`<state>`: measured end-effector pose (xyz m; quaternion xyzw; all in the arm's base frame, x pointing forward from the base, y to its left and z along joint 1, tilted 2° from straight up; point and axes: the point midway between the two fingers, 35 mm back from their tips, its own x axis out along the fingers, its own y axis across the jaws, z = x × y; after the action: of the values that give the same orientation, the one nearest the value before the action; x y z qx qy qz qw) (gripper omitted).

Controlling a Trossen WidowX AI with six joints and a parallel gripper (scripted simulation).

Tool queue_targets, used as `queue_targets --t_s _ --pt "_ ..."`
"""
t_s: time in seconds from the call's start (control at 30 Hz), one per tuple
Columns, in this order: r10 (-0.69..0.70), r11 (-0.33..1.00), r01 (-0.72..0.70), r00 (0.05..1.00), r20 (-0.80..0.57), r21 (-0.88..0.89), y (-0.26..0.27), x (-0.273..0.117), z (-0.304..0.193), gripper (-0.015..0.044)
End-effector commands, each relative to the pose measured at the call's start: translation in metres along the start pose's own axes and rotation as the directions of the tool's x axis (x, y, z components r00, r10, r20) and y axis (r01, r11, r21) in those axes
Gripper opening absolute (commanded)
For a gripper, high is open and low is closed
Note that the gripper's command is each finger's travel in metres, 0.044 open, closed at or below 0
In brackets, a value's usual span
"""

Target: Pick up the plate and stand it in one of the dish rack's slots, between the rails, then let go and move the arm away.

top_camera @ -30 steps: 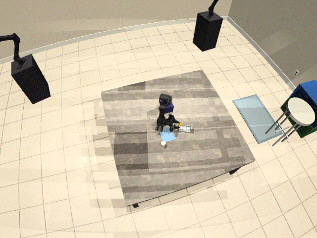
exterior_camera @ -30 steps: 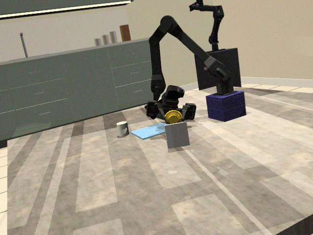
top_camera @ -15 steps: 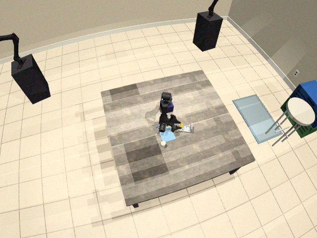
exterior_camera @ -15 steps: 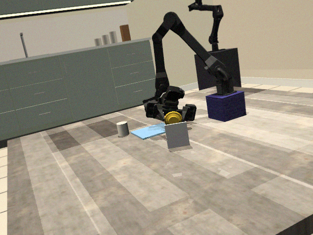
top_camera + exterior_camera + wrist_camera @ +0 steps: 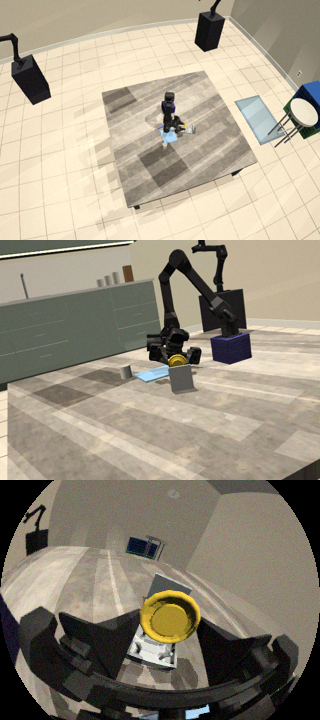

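While the table (image 5: 232, 420) carries everything, the arm (image 5: 196, 283) bends low over the grey dish rack (image 5: 181, 378); gripper (image 5: 177, 356) is clamped on the yellow plate (image 5: 177, 360), upright just above the rack, small grey cup (image 5: 125, 371) well apart.

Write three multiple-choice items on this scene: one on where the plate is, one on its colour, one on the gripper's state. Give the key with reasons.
1. Where is the plate?
A. flat on the table
B. just above the dish rack
C. on the blue mat

2. What colour is the plate?
A. yellow
B. white
C. red

3. What is the gripper doing?
A. open, holding nothing
B. shut on nothing
C. shut on the plate

Key: 1 B, the plate sits at the rack's top edge in the exterior view. 2 A, both close views show it yellow. 3 C, the fingers flank the plate on both sides.
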<state>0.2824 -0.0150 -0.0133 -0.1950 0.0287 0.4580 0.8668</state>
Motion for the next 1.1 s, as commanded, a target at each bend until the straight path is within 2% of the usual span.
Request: queue_targets --t_s 0.0,0.2,0.63,1.07 --pt "0.002 1.0 -0.002 1.0 -0.002 0.004 0.001 0.002 0.001 0.0" --pt "0.001 1.0 -0.001 1.0 0.001 0.0 0.007 0.007 -0.018 0.0" --pt "0.002 1.0 -0.002 1.0 0.001 0.003 0.007 0.006 -0.015 0.0" --pt "0.001 1.0 -0.001 1.0 0.0 0.0 0.006 0.006 -0.015 0.0341"
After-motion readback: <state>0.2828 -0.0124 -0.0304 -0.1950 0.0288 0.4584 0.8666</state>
